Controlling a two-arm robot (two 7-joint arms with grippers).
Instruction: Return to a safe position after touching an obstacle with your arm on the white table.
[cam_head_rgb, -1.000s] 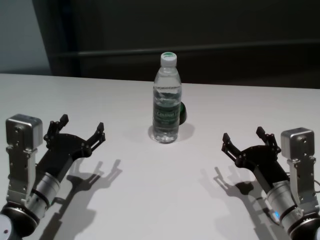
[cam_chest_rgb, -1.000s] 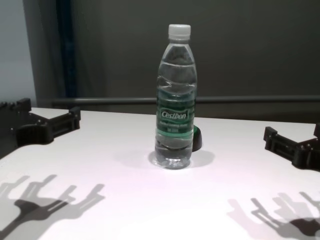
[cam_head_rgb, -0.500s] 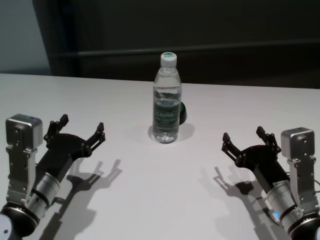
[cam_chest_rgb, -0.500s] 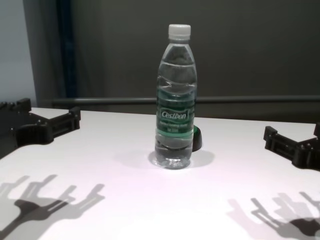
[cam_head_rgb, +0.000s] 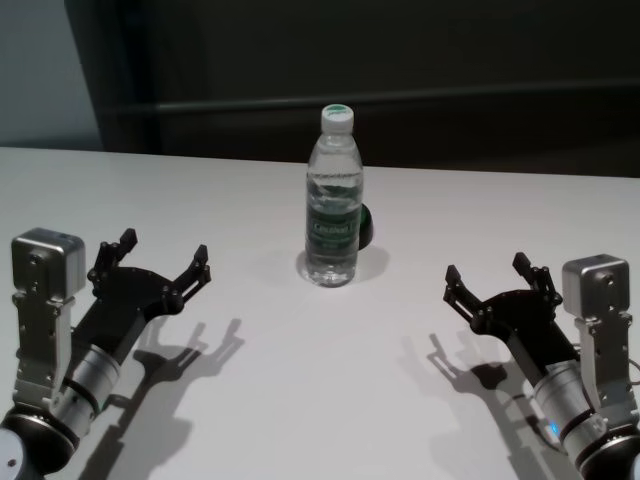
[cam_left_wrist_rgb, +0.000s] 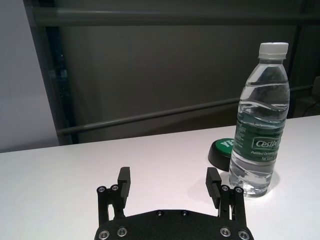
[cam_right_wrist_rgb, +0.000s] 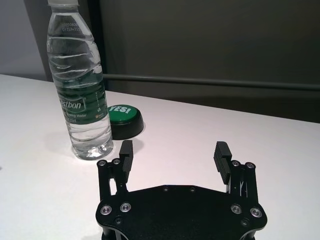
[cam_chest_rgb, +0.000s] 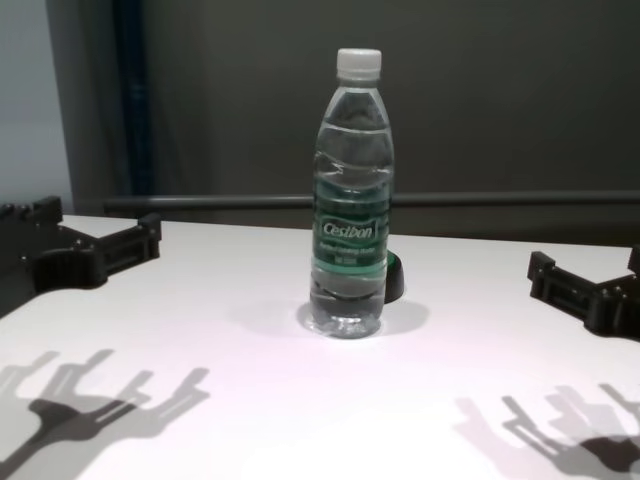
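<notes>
A clear Cestbon water bottle (cam_head_rgb: 333, 200) with a white screw cap stands upright near the middle of the white worktop (cam_head_rgb: 250, 380), toward its far edge. Its dark green label band wraps the middle of the body. Just behind the bottle, on the robot's right, sits a small black button with a green top (cam_right_wrist_rgb: 124, 119) marked "YES!"; from the head view it is mostly hidden by the bottle, and whether the two touch cannot be told.

The left end effector (cam_head_rgb: 160, 262) hangs over the near left part of the worktop, its two black fingers spread wide with nothing between them, well apart from the bottle. The right end effector (cam_head_rgb: 487, 278) hangs over the near right part, likewise spread and holding nothing, also well apart from the bottle. Both point forward and slightly inward toward the bottle, and each throws a forked shadow onto the worktop beneath it.
</notes>
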